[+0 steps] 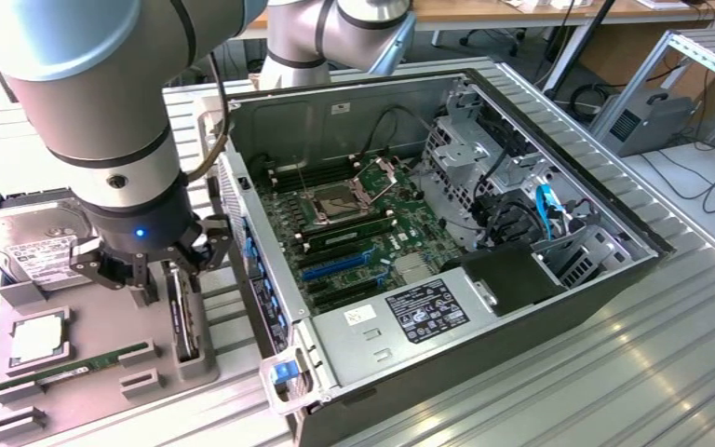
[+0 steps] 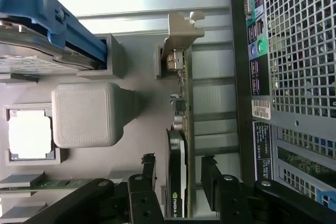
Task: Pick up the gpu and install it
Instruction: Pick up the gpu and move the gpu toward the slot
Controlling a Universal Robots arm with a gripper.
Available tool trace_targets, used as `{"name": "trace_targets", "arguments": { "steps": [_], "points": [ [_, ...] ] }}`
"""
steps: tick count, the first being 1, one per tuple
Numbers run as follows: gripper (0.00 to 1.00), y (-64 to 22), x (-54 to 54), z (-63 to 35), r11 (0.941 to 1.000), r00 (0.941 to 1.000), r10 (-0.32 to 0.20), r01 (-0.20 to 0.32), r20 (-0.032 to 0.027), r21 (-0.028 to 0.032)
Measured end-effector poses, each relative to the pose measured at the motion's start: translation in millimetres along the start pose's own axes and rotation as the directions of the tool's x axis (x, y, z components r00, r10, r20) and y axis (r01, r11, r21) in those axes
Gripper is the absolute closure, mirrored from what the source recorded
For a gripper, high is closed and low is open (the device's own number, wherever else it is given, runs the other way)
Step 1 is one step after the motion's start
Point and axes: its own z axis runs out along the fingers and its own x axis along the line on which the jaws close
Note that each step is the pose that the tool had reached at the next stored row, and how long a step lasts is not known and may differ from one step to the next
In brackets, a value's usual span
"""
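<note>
Gripper (image 2: 179,184) is wide open, with one finger on each side of the gpu (image 2: 182,108) and not squeezing it. The card's standing on edge in the gray tray (image 1: 109,326), just beside the open PC case (image 1: 320,116), on the exterior view's left of it.

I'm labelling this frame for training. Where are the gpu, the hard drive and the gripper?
gpu (image 1: 183,321), exterior view, upper edge of the upright card.
hard drive (image 1: 45,256), exterior view, its white label.
gripper (image 1: 180,279), exterior view, midway between its open fingertips, astride the gpu.
</note>
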Motion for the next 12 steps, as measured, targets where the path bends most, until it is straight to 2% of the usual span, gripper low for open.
{"name": "trace_targets", "arguments": {
  "steps": [5, 12],
  "points": [
    [0.52, 4.5, -1.0, 5.3, 1.0, 1.0, -0.003, 0.003, -0.0004, -0.0001],
    [0.52, 5.9, -0.4, 11.1, 1.0, 1.0, -0.004, 0.004, -0.0005, -0.0002]
  ]
}}
